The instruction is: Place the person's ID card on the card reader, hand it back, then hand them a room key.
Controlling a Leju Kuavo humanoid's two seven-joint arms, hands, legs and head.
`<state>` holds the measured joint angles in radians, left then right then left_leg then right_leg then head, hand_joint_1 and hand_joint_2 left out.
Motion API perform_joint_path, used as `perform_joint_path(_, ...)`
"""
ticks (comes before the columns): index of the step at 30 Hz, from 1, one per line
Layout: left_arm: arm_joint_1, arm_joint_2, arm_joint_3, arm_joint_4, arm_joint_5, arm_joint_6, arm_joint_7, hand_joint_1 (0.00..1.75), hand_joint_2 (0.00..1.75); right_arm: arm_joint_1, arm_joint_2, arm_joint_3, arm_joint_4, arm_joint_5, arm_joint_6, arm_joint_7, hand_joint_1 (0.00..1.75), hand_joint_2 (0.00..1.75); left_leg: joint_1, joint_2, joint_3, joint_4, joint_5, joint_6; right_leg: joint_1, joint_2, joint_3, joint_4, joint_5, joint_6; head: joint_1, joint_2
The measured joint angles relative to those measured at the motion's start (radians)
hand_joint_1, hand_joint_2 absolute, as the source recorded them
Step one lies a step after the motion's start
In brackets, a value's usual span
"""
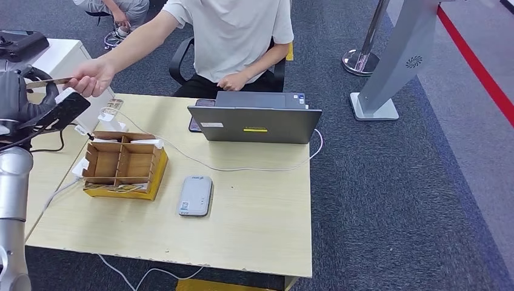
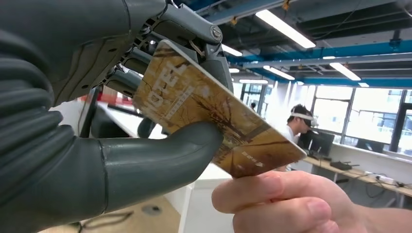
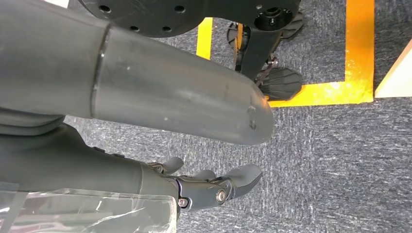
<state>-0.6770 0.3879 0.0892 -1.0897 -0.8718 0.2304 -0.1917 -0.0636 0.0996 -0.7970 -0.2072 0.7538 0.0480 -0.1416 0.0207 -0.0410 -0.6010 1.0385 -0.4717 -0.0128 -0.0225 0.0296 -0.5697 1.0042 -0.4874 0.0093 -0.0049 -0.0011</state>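
Note:
A brown printed room key card is pinched between the thumb and dark fingers of my left hand. A person's fingers grip the card's other end. In the head view my left hand is raised at the table's far left, and the card bridges it and the person's outstretched hand. The grey card reader lies flat on the table with nothing on it. My right hand hangs over the carpet, fingers apart and holding nothing.
A cardboard divider box stands left of the reader. A grey laptop sits at the table's far edge, in front of the seated person. A white cable runs across the wooden table.

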Motion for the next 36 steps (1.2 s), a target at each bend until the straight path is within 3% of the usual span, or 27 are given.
perform_joint_path(9,-0.090,0.047,-0.173,0.070,-0.210,0.073,0.080,1.75,1.75,0.000,0.000,-0.013,0.004,0.015,-0.004,0.010,0.00,0.00,0.000,0.000,0.000,0.000,0.000,0.000,0.000,0.000,0.000,0.000,0.000,0.000,0.000,0.000)
perform_joint_path(14,-0.077,0.050,-0.243,0.046,-0.278,0.091,0.137,1.75,1.75,0.001,0.000,-0.029,0.006,0.023,-0.007,0.024,0.00,0.00,0.000,0.000,0.000,0.000,0.000,0.000,0.000,0.000,0.000,0.000,0.000,0.000,-0.001,0.000)
perform_joint_path(25,0.147,0.028,-0.285,-0.250,-0.288,0.099,0.155,1.75,1.75,0.003,0.000,-0.070,0.006,0.025,-0.015,0.025,0.00,0.00,0.000,0.000,0.000,0.000,0.000,0.000,0.000,0.001,0.000,0.000,0.000,0.000,-0.001,0.000)
perform_joint_path(31,0.340,0.008,-0.353,-0.473,-0.342,-0.005,0.190,1.75,1.75,0.009,0.000,-0.099,0.006,0.010,-0.029,0.016,0.00,0.00,-0.001,0.001,0.000,0.000,-0.001,0.000,-0.001,0.001,0.000,0.000,-0.001,0.001,-0.001,0.000)
perform_joint_path(36,0.402,-0.013,-0.425,-0.512,-0.371,-0.044,0.216,1.75,1.75,0.012,0.000,-0.111,0.006,0.021,-0.030,0.012,0.00,0.00,-0.001,0.000,0.000,0.000,-0.001,0.000,-0.001,0.000,0.000,-0.001,-0.001,0.001,0.000,0.000)
